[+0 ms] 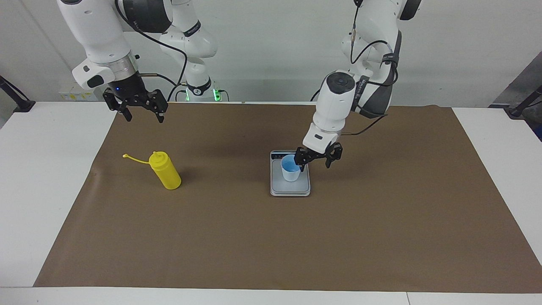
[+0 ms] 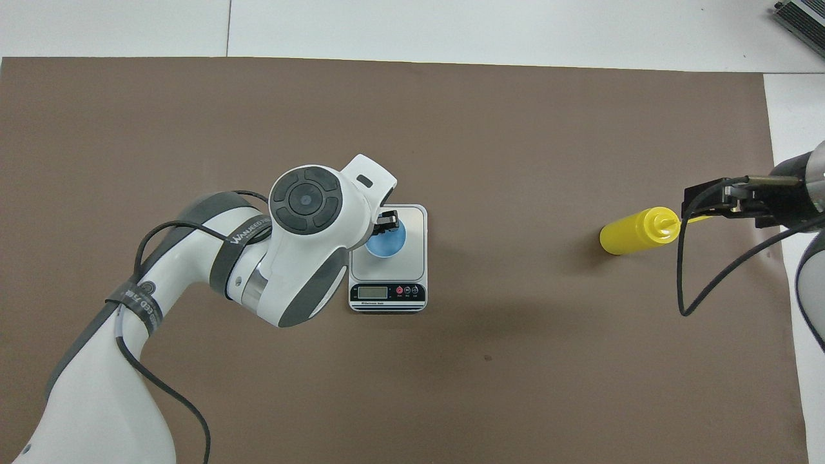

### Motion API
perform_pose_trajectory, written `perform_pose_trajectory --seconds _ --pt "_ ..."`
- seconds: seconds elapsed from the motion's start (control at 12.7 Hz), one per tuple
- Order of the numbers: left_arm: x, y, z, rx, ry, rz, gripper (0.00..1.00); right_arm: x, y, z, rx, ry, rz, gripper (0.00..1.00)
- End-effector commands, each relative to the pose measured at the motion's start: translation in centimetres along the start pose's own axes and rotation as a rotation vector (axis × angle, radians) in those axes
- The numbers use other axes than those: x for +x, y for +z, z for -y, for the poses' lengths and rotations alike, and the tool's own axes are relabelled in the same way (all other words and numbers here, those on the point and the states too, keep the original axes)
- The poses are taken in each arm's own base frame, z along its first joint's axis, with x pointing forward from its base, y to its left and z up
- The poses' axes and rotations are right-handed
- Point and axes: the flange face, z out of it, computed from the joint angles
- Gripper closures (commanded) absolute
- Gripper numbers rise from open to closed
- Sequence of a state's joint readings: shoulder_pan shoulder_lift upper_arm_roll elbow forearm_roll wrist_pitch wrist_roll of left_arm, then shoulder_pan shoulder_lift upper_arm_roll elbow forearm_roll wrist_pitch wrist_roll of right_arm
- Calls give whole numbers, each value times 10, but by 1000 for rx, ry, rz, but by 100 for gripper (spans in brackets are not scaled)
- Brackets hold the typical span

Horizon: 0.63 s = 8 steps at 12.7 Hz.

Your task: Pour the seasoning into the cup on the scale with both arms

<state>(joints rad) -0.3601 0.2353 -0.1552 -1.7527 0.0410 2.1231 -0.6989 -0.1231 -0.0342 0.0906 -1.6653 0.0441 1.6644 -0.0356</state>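
A: Quick pass. The cup?

B: Small, light blue, tapered, wider at the rim, upright on the grey plate of the scale. Inside looked a deeper blue than the pale outer wall.

A: Scale itself?

B: Flat silver-grey rectangle near the middle of the brown mat. Its dark display strip sat at the end nearer the robots, with small red buttons beside the readout.

A: Left gripper?

B: Low over the scale, at the cup's rim on the side toward the left arm's end. Jaws stood apart; one finger was at the rim, the other off past the scale's edge. Couldn't tell if the finger touched the cup. From overhead the arm's wrist hid most of it.

A: The seasoning?

B: Yellow squeeze bottle with a cone nozzle, upright on the mat toward the right arm's end, well apart from the scale. Thin yellow cap strap stuck out from the top, cap hanging off at its end.

A: Right gripper?

B: Up in the air over the mat's edge by its own base, jaws wide apart, holding nothing.
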Motion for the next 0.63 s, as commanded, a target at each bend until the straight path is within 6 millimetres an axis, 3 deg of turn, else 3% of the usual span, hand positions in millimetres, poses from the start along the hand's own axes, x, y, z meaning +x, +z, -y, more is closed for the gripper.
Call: perform_pose_trajectory --seconds 0.0,0.32,0.55 --pt "14 -25 33 36 -7 -10 0 -21 19 -31 68 -79 -24 0" --pt "30 -59 86 73 74 11 0 -32 64 -88 202 -363 -181 0" --pt "36 -88 135 95 156 53 0 -45 131 -137 352 -473 -350 0"
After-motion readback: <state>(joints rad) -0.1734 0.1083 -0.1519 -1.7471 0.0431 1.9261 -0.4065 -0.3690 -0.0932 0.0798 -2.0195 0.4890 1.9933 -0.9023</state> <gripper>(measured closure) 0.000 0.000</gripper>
